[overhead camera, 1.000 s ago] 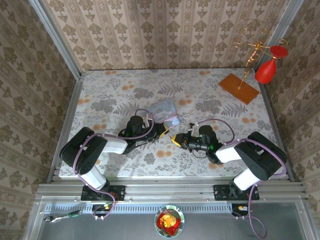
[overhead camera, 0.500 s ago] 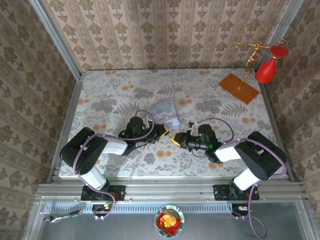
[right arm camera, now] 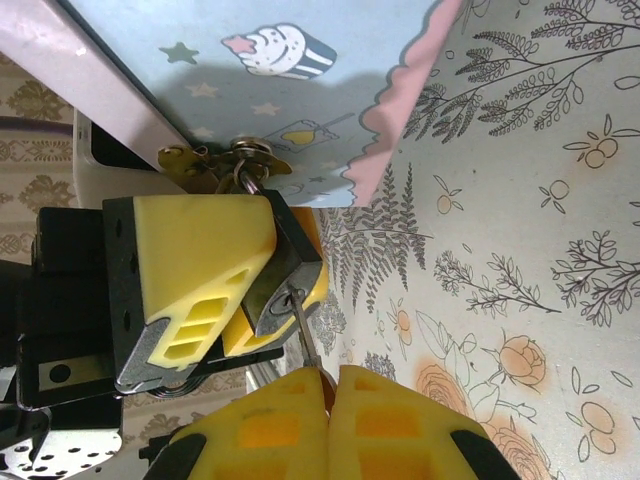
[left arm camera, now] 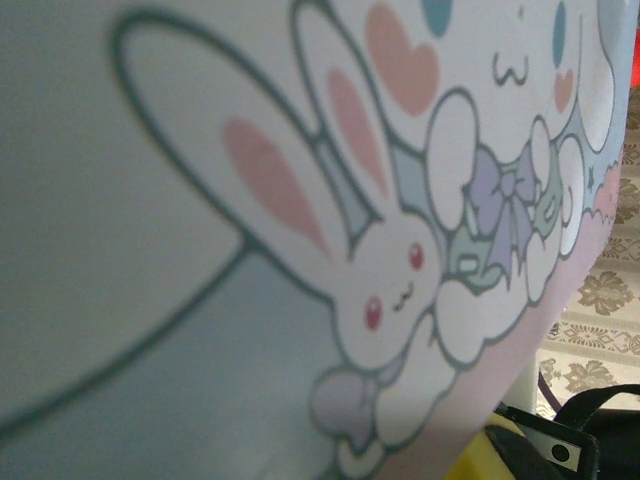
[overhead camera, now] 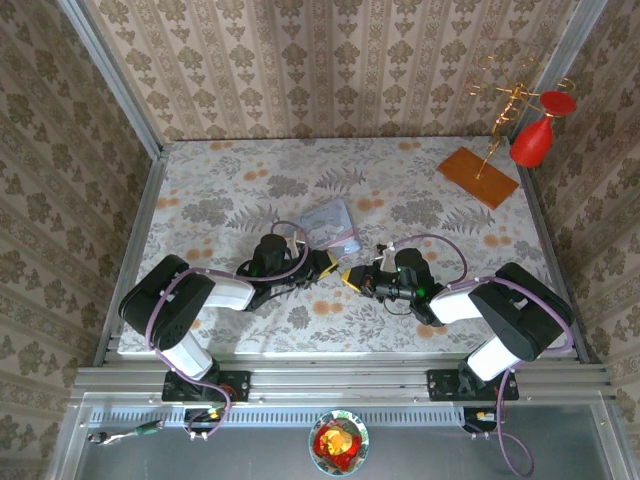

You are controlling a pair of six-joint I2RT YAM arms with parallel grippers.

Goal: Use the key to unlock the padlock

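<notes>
The pale blue cartoon tin (overhead camera: 330, 221) lies mid-table, and its printed lid (left arm camera: 200, 250) sits close before the left wrist camera. The dark padlock (right arm camera: 296, 240) hangs by its thin shackle (right arm camera: 245, 172) from the tin's (right arm camera: 300, 90) brass hasp. My left gripper (right arm camera: 262, 287) (overhead camera: 325, 262) is shut on the padlock body. My right gripper (right arm camera: 330, 378) (overhead camera: 351, 277) is shut on the thin key (right arm camera: 305, 335), whose tip sits in the padlock's keyhole (right arm camera: 286, 300). The key's head is hidden between the pads.
A wooden board (overhead camera: 477, 178) with a gold wire stand (overhead camera: 505, 105) and a red bulb (overhead camera: 532, 141) sits at the back right. Patterned walls enclose the table. A bowl (overhead camera: 338, 443) rests below the front rail. Both grippers meet nose to nose just in front of the tin.
My right wrist has crept slightly toward the tin and the left gripper. The left arm and the tin have stayed where they were.
</notes>
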